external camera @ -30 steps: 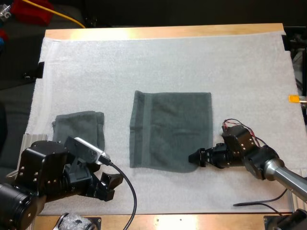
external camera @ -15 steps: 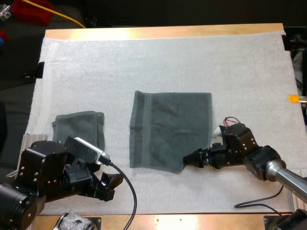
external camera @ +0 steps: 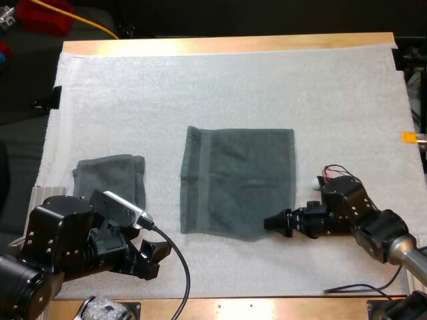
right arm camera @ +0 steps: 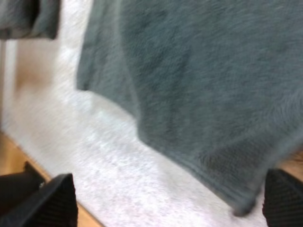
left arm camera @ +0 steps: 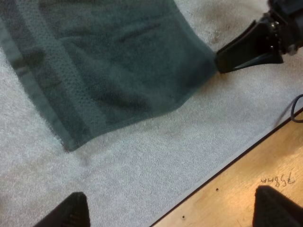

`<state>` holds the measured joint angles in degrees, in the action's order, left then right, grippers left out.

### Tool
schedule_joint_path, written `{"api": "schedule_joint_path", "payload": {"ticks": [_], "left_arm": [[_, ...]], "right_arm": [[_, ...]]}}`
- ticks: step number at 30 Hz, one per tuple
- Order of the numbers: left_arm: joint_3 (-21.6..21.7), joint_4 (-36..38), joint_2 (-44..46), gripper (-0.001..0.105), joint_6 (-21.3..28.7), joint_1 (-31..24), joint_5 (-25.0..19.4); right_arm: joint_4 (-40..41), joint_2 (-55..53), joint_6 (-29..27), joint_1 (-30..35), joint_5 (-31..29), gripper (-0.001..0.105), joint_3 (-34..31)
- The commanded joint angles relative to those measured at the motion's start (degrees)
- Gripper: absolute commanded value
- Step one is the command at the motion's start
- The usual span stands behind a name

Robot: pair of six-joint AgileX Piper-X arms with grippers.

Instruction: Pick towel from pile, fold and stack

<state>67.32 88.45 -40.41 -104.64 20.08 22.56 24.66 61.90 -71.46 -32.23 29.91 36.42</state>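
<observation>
A dark grey-green towel (external camera: 237, 183) lies spread flat in the middle of the mat, its near right corner rounded and slightly bunched. A second towel, folded (external camera: 110, 177), rests at the left. My right gripper (external camera: 270, 223) sits low at the flat towel's near right corner; in the right wrist view its fingers (right arm camera: 47, 198) stand apart, open, with the towel's corner (right arm camera: 236, 198) just ahead of them. My left gripper (external camera: 150, 257) hovers open near the mat's front edge, below the folded towel; from it I see the flat towel's near edge (left arm camera: 118, 113) and the right gripper (left arm camera: 246, 47).
The white mat (external camera: 220, 87) covers most of the wooden table, and its bare front edge (left arm camera: 246, 175) runs just in front of the left gripper. A thin dark cable (external camera: 360, 283) lies on the mat near the right arm.
The right gripper rose a little at the towel's near right corner, with little level movement. The left arm stayed still.
</observation>
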Motion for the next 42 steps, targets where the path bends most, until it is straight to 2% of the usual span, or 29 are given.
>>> {"api": "schedule_joint_path", "payload": {"ticks": [1,6,10,17,22,28,33,42], "left_arm": [[-0.1,0.0,0.2,0.069,-0.5,0.2,0.3],[-0.1,0.0,0.2,0.069,-0.5,0.2,0.3],[-0.1,0.0,0.2,0.069,-0.5,0.2,0.3],[-0.1,0.0,0.2,0.069,-0.5,0.2,0.3],[-0.1,0.0,0.2,0.069,-0.5,0.2,0.3],[-0.1,0.0,0.2,0.069,-0.5,0.2,0.3],[-0.1,0.0,0.2,0.069,-0.5,0.2,0.3],[-0.1,0.0,0.2,0.069,-0.5,0.2,0.3]], "right_arm": [[2.9,-1.1,-1.0,0.1,-1.6,0.077,0.1],[12.8,-5.2,-4.1,0.1,-11.0,0.077,0.1],[17.6,-6.7,-6.1,0.1,-15.9,0.077,0.1],[19.1,-6.8,-6.3,0.1,-15.6,0.077,0.1],[18.6,-6.8,-2.0,0.1,-15.6,0.077,0.1],[14.1,-6.8,4.7,0.1,-14.9,0.077,-1.8],[5.9,-6.8,13.1,0.1,-11.5,0.077,-8.2],[-6.4,-6.8,20.1,0.0,-9.5,0.077,-13.0]]}}
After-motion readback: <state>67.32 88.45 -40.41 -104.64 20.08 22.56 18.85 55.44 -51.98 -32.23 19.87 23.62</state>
